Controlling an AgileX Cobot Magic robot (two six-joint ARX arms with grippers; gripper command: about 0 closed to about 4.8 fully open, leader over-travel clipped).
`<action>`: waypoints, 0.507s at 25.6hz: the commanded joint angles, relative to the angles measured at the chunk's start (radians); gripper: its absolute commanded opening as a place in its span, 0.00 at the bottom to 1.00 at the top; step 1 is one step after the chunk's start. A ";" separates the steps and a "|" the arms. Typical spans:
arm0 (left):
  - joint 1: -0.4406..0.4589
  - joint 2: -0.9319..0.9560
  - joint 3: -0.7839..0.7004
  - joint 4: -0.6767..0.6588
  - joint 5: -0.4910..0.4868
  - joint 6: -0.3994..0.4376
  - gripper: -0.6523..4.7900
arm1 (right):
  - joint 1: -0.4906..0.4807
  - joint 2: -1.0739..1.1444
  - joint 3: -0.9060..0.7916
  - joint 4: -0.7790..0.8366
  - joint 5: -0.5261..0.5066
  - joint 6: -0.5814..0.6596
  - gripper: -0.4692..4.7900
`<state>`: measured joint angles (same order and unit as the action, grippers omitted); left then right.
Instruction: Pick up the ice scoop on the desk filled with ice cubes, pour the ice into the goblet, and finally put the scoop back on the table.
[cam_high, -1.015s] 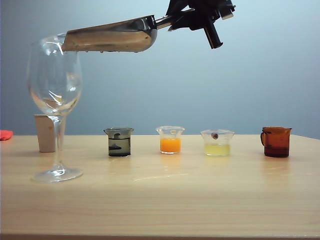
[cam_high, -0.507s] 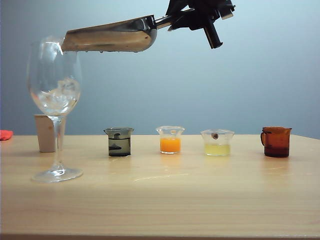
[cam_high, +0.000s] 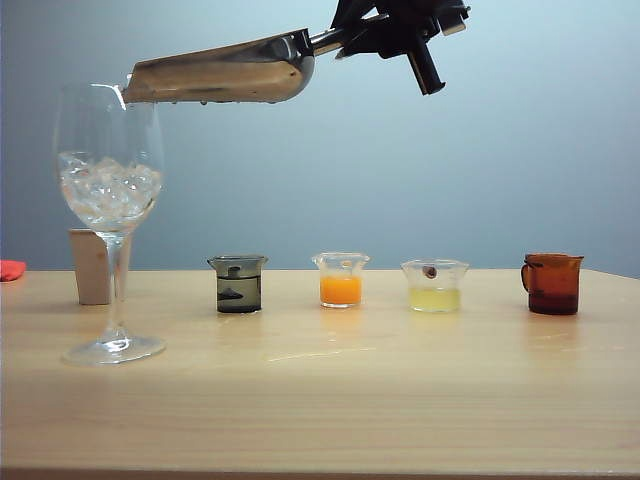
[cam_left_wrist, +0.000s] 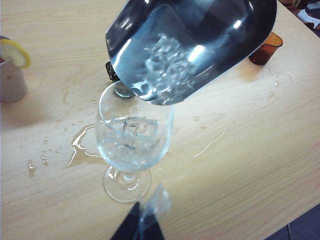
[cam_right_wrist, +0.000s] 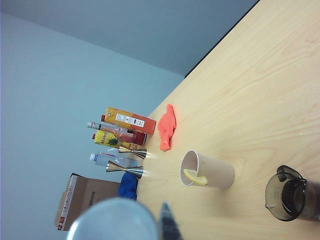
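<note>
Right gripper (cam_high: 345, 38), jaws pinching the shiny steel ice scoop (cam_high: 220, 72), tips it over the tall clear goblet (cam_high: 108, 190) at nine o'clock so ice cubes (cam_high: 108, 192) drop in; left gripper (cam_left_wrist: 142, 222) waits nearby, jaws' state unclear.

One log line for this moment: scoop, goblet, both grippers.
phase: pouring | ice scoop: tilted over goblet | ice cubes: in goblet | right gripper: shut on scoop handle | left gripper: near goblet rim

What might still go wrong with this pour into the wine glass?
The ice scoop, held high by the right gripper, overhangs only the rim of the goblet, so late ice cubes could miss. Water already lies on the desk by the goblet's foot, so it might slide if bumped. The left gripper sits close beside it.
</note>
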<state>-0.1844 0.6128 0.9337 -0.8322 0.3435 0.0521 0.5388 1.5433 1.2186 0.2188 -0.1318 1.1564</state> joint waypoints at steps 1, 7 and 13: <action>0.000 -0.002 0.003 0.002 -0.003 0.001 0.11 | 0.002 -0.010 0.009 0.026 0.000 -0.006 0.08; 0.000 -0.002 0.003 0.002 -0.003 0.001 0.11 | 0.000 -0.010 0.034 0.024 0.001 -0.027 0.08; 0.000 -0.002 0.003 0.002 -0.004 0.001 0.11 | -0.002 -0.010 0.041 0.017 -0.001 0.004 0.08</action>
<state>-0.1844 0.6128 0.9337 -0.8341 0.3397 0.0525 0.5365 1.5421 1.2526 0.2047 -0.1314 1.1282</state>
